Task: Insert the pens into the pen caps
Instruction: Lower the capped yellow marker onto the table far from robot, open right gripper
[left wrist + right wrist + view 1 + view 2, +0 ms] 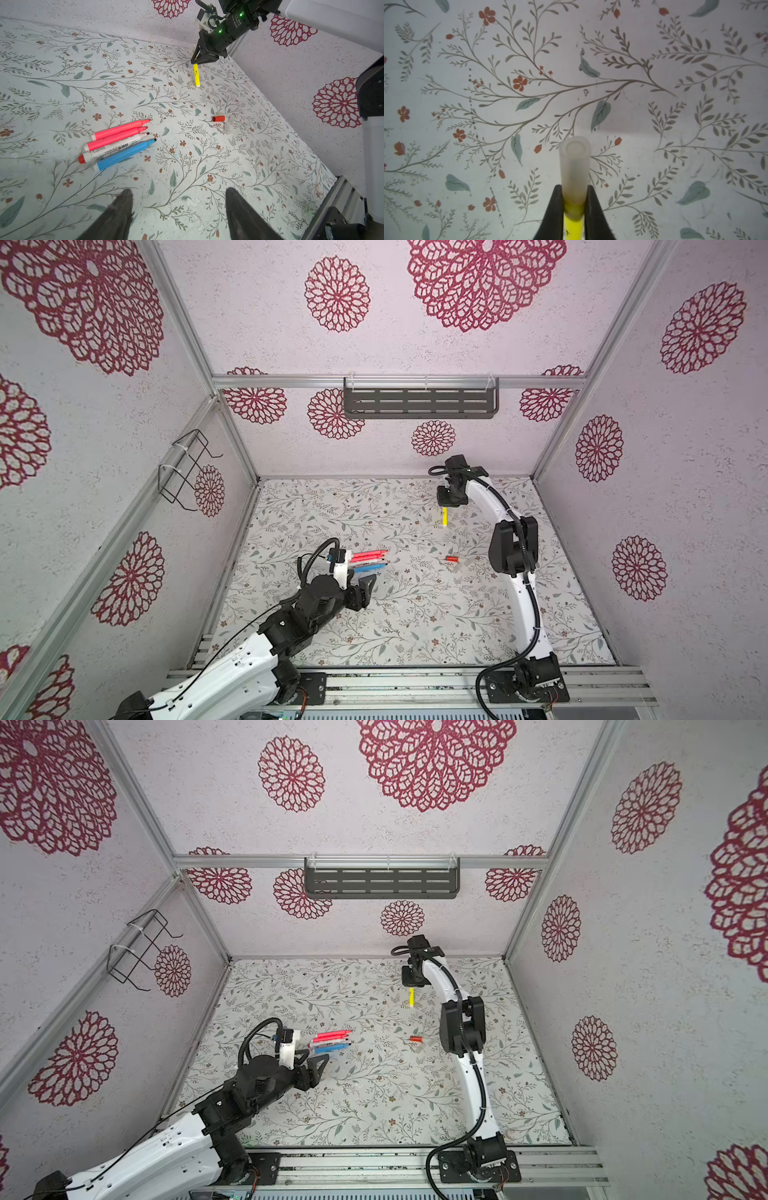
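We've got the right pincer point(575, 188) pinching the capped yellow pen point(444, 516) upright, right of centre. The left pincer point(178, 190) is spread and nearest the four pens point(369, 562), which lie sideways just above it, tips pointing right toward the caps point(452, 559).

Two black fingers point(553, 207) pinch a yellow pen point(573, 226) from both sides, just where a frosted clear cap point(574, 166) sits over its end. Yellow shows through the cap's base. The cap's closed round end points up, and the pen's other end points at the floral bench point(664, 108); whether it touches is unclear.
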`<control>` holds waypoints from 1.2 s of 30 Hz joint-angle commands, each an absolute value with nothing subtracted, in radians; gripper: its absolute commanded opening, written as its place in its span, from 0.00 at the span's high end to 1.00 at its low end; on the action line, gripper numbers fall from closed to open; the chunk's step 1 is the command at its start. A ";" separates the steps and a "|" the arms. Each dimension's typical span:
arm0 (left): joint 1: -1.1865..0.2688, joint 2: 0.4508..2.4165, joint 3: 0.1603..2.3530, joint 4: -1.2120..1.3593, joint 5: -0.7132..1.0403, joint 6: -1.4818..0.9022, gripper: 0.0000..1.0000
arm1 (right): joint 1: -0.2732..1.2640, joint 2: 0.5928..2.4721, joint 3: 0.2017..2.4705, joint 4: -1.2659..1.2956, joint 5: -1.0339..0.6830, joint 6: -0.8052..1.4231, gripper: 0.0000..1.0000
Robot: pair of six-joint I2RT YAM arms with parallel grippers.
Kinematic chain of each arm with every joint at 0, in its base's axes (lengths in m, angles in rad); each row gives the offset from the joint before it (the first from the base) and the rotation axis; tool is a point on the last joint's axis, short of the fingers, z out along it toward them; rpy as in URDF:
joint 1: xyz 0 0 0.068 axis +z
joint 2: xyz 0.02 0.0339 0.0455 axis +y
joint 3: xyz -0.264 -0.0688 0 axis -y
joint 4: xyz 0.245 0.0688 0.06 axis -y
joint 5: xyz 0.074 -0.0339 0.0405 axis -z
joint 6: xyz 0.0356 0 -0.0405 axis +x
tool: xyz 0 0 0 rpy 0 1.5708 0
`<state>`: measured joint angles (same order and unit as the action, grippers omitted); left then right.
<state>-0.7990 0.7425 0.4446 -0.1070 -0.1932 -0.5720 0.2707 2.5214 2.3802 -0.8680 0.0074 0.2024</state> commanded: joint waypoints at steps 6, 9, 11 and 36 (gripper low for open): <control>-0.790 0.709 0.429 -0.123 -0.206 -0.592 0.28 | 0.267 2.537 2.396 -0.866 0.050 0.187 0.84; -0.790 0.703 0.428 -0.124 -0.209 -0.595 0.28 | 0.265 2.532 2.397 -0.864 0.049 0.190 0.70; -0.790 0.703 0.428 -0.124 -0.210 -0.594 0.28 | 0.265 2.523 2.394 -0.865 0.047 0.193 0.58; -0.642 1.120 0.656 -0.234 -0.053 -0.525 0.27 | 0.467 1.207 1.005 -0.043 -0.383 0.193 0.26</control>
